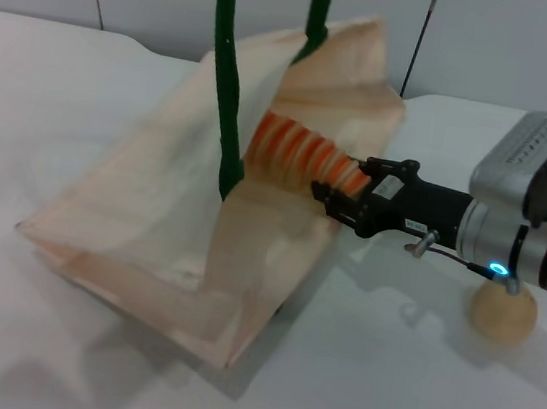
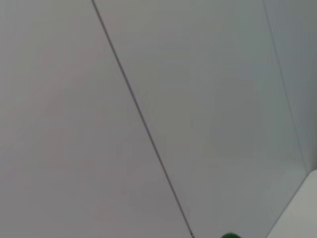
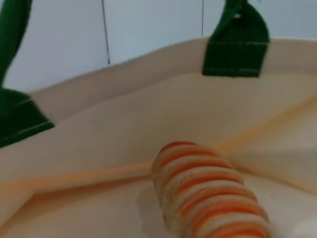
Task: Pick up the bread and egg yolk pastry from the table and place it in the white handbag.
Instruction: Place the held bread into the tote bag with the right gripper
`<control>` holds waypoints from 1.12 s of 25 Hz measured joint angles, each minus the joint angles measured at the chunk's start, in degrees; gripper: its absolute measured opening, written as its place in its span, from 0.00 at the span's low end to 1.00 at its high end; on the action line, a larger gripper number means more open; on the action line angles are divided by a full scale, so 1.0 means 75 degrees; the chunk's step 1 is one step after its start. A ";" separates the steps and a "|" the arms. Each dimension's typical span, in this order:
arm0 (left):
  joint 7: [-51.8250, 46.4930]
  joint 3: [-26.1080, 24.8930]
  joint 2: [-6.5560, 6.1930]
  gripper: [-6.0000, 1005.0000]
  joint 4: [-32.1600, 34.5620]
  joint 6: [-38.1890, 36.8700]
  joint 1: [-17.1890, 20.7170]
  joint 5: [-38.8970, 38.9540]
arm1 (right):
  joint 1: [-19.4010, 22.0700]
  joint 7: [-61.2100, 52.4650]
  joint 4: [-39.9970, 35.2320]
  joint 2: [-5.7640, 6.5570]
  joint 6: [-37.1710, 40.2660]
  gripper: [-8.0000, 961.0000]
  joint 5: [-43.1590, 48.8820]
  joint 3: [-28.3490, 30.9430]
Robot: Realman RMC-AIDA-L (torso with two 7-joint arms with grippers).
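Observation:
The white handbag [image 1: 153, 199] stands tilted on the table, its two dark green handles [image 1: 226, 87] pulled up out of the top of the head view. The striped bread [image 1: 295, 152] lies in the bag's open mouth. My right gripper [image 1: 340, 195] is shut on the bread's near end, at the bag's right edge. In the right wrist view the bread [image 3: 208, 193] points into the bag's cream inside [image 3: 124, 124], between the handles [image 3: 235, 44]. The round egg yolk pastry [image 1: 503, 313] sits on the table under my right arm. My left gripper is out of view.
The white table [image 1: 409, 404] stretches around the bag, with a pale wall behind. The left wrist view shows only the wall, a corner of the table and a scrap of green handle [image 2: 229, 235] at its edge.

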State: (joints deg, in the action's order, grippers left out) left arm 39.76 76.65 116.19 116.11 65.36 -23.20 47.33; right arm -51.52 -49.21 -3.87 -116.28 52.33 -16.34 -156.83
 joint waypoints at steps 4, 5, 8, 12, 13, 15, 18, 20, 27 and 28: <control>0.0010 0.0163 0.0000 0.11 0.0000 -0.0003 -0.0016 0.0006 | -0.0108 0.0067 -0.0182 -0.0001 -0.0321 0.47 0.0000 0.0047; 0.0015 0.0187 0.0000 0.11 0.0000 -0.0003 -0.0019 0.0006 | -0.0157 0.0068 -0.0199 0.0000 -0.0362 0.47 0.0000 0.0057; 0.0031 0.0235 0.0001 0.11 0.0000 -0.0005 -0.0061 0.0007 | -0.0286 0.0070 -0.0240 -0.0001 -0.0452 0.46 -0.0014 0.0063; 0.0031 0.0253 0.0003 0.11 0.0000 -0.0006 -0.0083 0.0006 | -0.0390 0.0121 -0.0388 0.0000 -0.0898 0.46 -0.0020 0.0049; 0.0031 0.0274 0.0004 0.11 0.0000 -0.0005 -0.0083 0.0006 | -0.0394 0.0174 -0.0432 -0.0001 -0.0988 0.46 -0.0019 0.0038; 0.0031 0.0335 0.0004 0.11 0.0000 -0.0006 -0.0084 0.0006 | -0.0396 0.0265 -0.0491 0.0000 -0.1079 0.46 -0.0019 0.0032; 0.0031 0.0384 0.0008 0.11 0.0000 -0.0009 -0.0089 0.0006 | -0.0396 0.0310 -0.0510 0.0000 -0.1085 0.45 -0.0017 0.0039; 0.0031 0.0403 0.0010 0.11 0.0000 -0.0009 -0.0090 0.0006 | -0.0396 0.0310 -0.0511 0.0000 -0.1086 0.45 -0.0023 0.0055; 0.0031 0.0411 0.0012 0.11 0.0000 -0.0009 -0.0094 -0.0005 | -0.0396 0.0282 -0.0535 0.0000 -0.1081 0.45 -0.0033 0.0080; 0.0031 0.0412 0.0012 0.11 0.0000 -0.0009 -0.0094 -0.0008 | -0.0395 0.0283 -0.0549 0.0001 -0.1074 0.45 -0.0034 0.0081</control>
State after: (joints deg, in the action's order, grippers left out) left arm 39.99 79.74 116.28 116.10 65.29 -23.91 47.27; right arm -54.49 -47.09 -7.99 -116.27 44.27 -16.60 -156.23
